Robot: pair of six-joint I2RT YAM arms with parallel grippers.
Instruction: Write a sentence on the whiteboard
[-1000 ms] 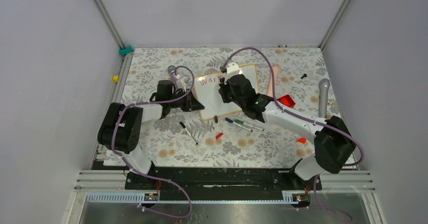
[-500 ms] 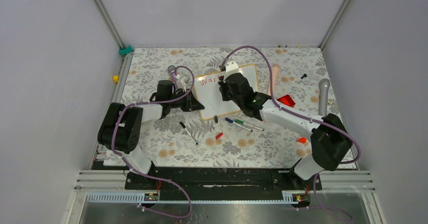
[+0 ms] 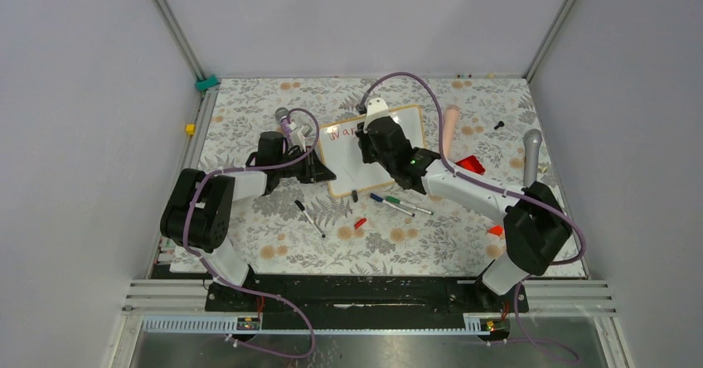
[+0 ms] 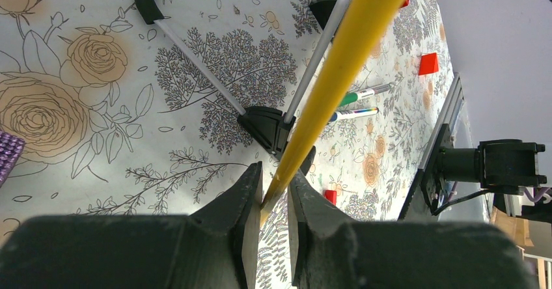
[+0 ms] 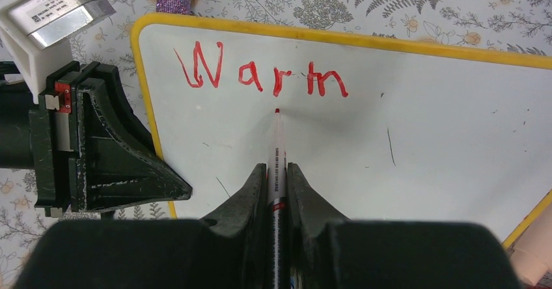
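Note:
The whiteboard lies at mid-table, its yellowish frame running up through the left wrist view. My left gripper is shut on the board's left edge; in the top view it sits at the board's left side. The sentence reads "Warm" in red along the board's top. My right gripper is shut on a red marker over the board. The marker's tip points just below the letters, under the "r".
Near the board's front edge lie loose markers, a black cap, a red cap and a black pen. A red block, a pink object and a grey microphone lie to the right.
My right arm has shifted a little left and farther out over the board with the marker. The left arm and the board have stayed put.

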